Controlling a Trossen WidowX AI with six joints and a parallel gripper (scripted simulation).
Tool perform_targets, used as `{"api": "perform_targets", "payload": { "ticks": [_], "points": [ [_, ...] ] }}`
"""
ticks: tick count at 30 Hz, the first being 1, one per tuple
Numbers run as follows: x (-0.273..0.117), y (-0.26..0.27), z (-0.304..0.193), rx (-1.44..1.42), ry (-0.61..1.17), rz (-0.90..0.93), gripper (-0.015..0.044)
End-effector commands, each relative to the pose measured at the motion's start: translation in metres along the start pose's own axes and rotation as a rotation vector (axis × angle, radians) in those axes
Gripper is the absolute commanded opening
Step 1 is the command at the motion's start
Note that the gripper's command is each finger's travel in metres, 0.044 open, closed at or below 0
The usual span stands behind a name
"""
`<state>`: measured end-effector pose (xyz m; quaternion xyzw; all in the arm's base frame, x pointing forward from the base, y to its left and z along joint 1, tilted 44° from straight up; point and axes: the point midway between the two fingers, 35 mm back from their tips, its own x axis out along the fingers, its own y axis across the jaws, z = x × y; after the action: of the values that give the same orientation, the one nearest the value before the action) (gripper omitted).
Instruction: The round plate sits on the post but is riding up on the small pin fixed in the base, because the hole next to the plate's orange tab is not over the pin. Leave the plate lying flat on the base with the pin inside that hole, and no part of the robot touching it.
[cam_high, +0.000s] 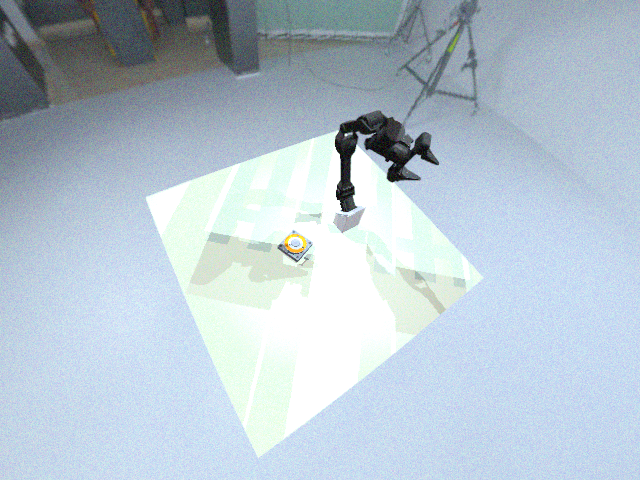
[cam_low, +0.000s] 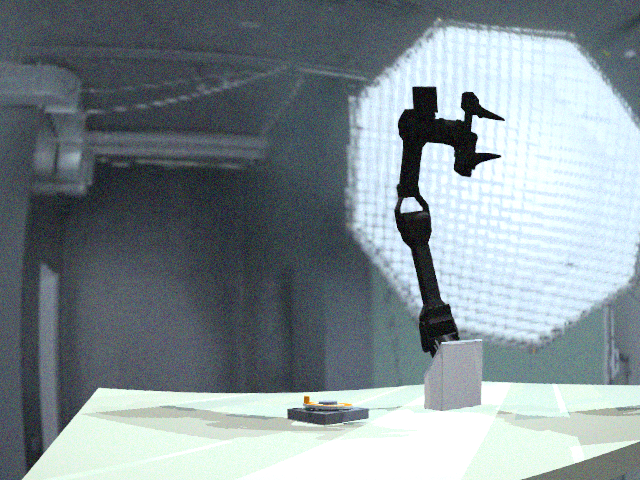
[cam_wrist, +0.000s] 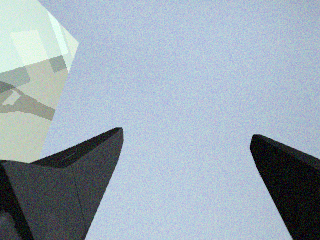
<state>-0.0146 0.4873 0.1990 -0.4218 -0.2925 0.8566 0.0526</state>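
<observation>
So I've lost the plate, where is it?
The round plate lies on its dark base on the table, left of the arm's white pedestal in the top view.

Plate (cam_high: 295, 242) on base (cam_high: 287, 251), near arm's pedestal (cam_high: 347, 218)

wrist view: gripper (cam_wrist: 186, 137) spread wide, nothing between the 2 fingers; left one dark grey, lit, tip pointing up-right; right one near black at the frame's right edge; behind them plain blue-grey floor (cam_wrist: 190, 70); a corner of the pale green worktop (cam_wrist: 27, 75) with darker patches shows at upper left
</observation>
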Motion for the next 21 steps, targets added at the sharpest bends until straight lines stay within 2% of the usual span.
{"api": "perform_targets", "payload": {
  "ticks": [1, 4, 10, 15, 18, 21],
  "points": [
    [-0.002, 0.002, -0.004, 0.024, 0.012, 0.003, 0.0374],
    [-0.027, 0.038, -0.063, 0.36, 0.186, 0.031, 0.0295],
    [-0.058, 0.084, -0.116, 0.713, 0.368, 0.032, 0.0137],
    [-0.102, 0.155, -0.169, 1.168, 0.608, -0.005, 0.0006],
    [-0.119, 0.183, -0.183, 1.331, 0.699, -0.03, 0.0],
    [-0.148, 0.234, -0.2, 1.604, 0.857, -0.084, 0.0]
  ]
}}
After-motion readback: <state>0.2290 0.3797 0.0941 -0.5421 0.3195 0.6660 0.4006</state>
